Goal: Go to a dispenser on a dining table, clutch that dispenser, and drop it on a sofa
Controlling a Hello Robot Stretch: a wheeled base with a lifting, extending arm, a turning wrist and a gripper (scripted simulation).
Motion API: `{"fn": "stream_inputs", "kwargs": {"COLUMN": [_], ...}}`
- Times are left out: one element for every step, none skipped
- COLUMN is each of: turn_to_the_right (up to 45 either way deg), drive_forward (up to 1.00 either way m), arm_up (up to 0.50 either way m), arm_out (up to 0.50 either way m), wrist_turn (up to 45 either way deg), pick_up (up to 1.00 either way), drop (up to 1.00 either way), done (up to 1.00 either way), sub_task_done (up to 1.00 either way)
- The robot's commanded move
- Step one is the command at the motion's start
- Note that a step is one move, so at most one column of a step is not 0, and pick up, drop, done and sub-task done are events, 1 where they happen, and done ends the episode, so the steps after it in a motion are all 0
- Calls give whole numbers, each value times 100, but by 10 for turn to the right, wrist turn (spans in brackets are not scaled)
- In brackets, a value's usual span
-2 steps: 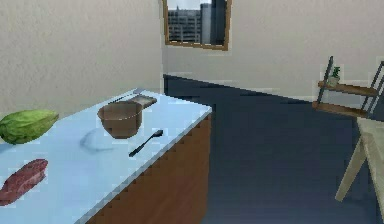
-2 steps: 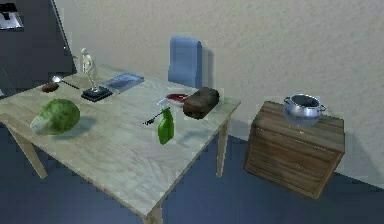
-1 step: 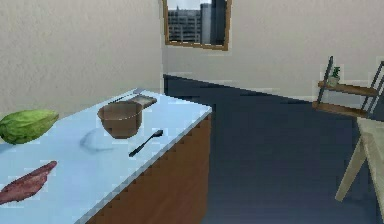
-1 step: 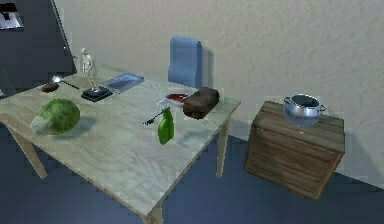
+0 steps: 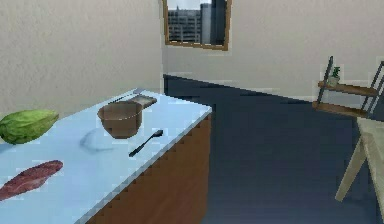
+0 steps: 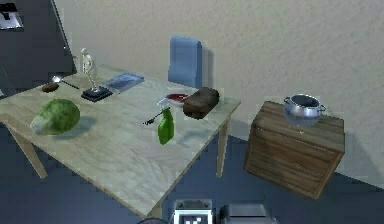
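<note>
Arm side view gives us the thing we are after. The dispenser [image 6: 166, 128], a small green bottle with a narrower top, stands upright on the dining table [image 6: 110, 165], on the near part of the top towards its right-hand end. Just beyond it lie a dark loaf [image 6: 201, 102] and a red-and-white plate [image 6: 176, 97], near it but apart. A head of lettuce [image 6: 55, 117] sits well off to its left, and a pale statuette [image 6: 90, 72] stands farther back. A blue chair [image 6: 188, 60] is drawn up at the table's far side. A wooden crate [image 6: 290, 155] bearing a metal pot [image 6: 305, 108] stands on the floor to the right.

At the bottom edge we see the white marker squares [image 6: 192, 212] and, left of them, a sliver of the gripper [image 6: 157, 217]. We cannot make out its far end, so we cannot tell whether it holds anything.

The relation that matters is that the dispenser lies almost directly up the picture from the gripper, with the table's edge and bare tabletop between them. We judge the approach largely done. What remains is to raise the arm above the tabletop and reach out. The bottle's long axis is vertical, so the fingers should meet its body from the side, and a careless push could tip it towards the loaf.

In the forward view a pale blue counter [image 5: 175, 115] carries a brown bowl [image 5: 120, 120], a dark spoon [image 5: 146, 142] and another lettuce [image 5: 27, 125].
</note>
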Motion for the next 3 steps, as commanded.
{"fn": "stream_inputs", "kwargs": {"turn_to_the_right": [0, 0, 0], "drive_forward": [0, 0, 0], "arm_up": [0, 0, 0], "arm_out": [50, 0, 0], "wrist_turn": [0, 450, 450], "pick_up": [0, 0, 0], "drop": [0, 0, 0], "done": [0, 0, 0], "sub_task_done": [0, 0, 0]}}
